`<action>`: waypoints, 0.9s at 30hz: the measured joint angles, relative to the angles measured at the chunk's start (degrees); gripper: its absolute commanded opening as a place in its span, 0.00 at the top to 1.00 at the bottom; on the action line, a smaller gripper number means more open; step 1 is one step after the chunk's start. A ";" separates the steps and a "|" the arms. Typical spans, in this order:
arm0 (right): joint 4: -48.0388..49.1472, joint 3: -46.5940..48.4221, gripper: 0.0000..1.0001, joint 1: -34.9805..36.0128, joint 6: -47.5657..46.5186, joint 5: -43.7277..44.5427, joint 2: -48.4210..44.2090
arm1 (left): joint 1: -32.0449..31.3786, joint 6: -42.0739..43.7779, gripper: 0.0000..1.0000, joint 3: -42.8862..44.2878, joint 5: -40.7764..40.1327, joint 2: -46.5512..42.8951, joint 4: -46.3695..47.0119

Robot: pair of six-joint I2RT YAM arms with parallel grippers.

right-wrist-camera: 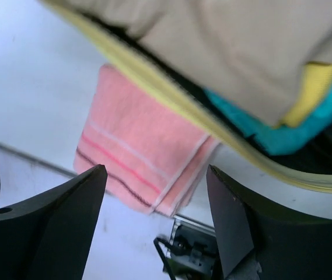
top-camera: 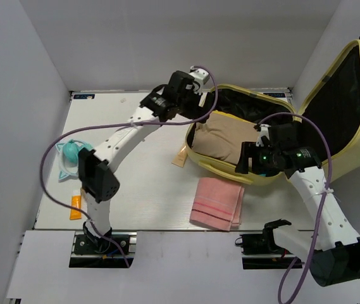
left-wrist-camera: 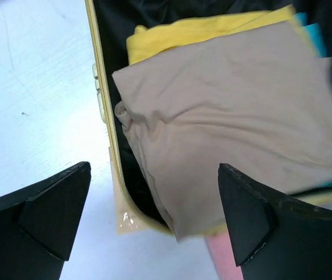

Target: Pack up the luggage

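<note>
Left gripper [left-wrist-camera: 154,169] and right gripper [right-wrist-camera: 155,169] both gape empty above the luggage [top-camera: 217,168], over its rim

Top view: bright, even, diffuse light from above. The white desk [top-camera: 148,190] is close to clipping; colours are clean. Shadows are faint and soft-edged, a pale grey under the left arm [top-camera: 116,147]. The luggage [top-camera: 217,166] lining reads flat black, with no detail.
Left wrist view: the desk is blown out beside the luggage rim, with a bluish cast. The beige cloth [left-wrist-camera: 241,116] is smeared at its right edge.
Right wrist view: soft beyond the jaws. The pink towel [right-wrist-camera: 136,157] stripes are legible. The jaws are dark and fairly sharp-edged.
</note>
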 measured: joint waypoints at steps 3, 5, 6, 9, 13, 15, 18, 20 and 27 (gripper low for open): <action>-0.79 -0.94 0.24 3.98 -2.14 -1.44 -0.17 | -0.87 -0.22 0.00 -4.02 0.42 -8.02 -1.49; -1.16 -2.08 0.21 6.08 -2.62 0.79 -0.11 | -2.08 -1.25 0.00 -12.63 -0.35 -15.80 -1.20; -1.44 -2.58 0.19 6.62 -2.58 2.69 -0.04 | -2.97 -2.38 0.00 -18.01 -1.84 -19.87 -1.79; -1.05 -3.54 0.13 6.97 -1.18 9.22 -0.22 | -7.19 -6.67 0.00 -32.68 -5.79 -28.39 -3.21; 3.58 -5.49 0.10 6.91 1.22 14.51 -4.52 | -12.61 -13.35 0.00 -48.54 -5.97 -30.80 -2.93; 6.03 -5.55 0.10 6.91 2.03 16.50 -6.69 | -13.79 -15.63 0.00 -54.77 -4.07 -30.75 -0.90; 8.48 -5.55 0.10 6.91 3.37 19.04 -7.82 | -14.58 -18.25 0.00 -58.93 -2.47 -29.94 2.45; 9.88 -6.12 0.10 6.91 4.33 20.44 -7.80 | -14.78 -19.69 0.00 -59.34 -1.22 -28.76 6.62; 11.08 -7.96 0.10 6.91 6.08 24.09 -8.02 | -14.82 -23.50 0.00 -63.82 7.98 -23.65 26.03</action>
